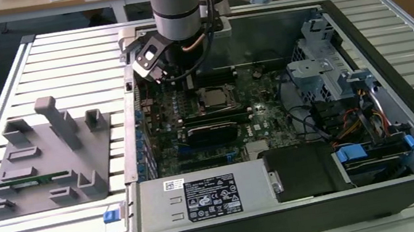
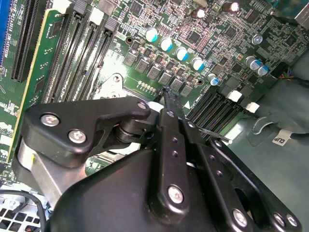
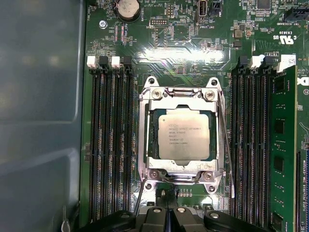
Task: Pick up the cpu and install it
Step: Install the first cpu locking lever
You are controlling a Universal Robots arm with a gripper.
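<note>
The cpu [image 3: 185, 134], a flat square chip with a dull silver top, lies in the motherboard's socket, ringed by a silver metal frame [image 3: 145, 145]. It also shows in the exterior view, in the middle of the board [image 1: 213, 97]. My gripper [image 3: 169, 195] hovers just off one edge of the socket, apart from the chip. In the second wrist view its black fingers [image 2: 168, 104] meet at the tips over the board, shut with nothing between them. In the exterior view the gripper [image 1: 181, 73] hangs inside the open computer case, above the board's far part.
Black memory slots [image 3: 111, 140] flank the socket, and a green memory stick [image 3: 282, 145] stands in one slot. The case walls [image 1: 398, 61], the drive cage [image 1: 324, 66] and the power supply [image 1: 203, 197] hem the board in. A grey fixture [image 1: 44, 160] lies outside, on the exterior view's left.
</note>
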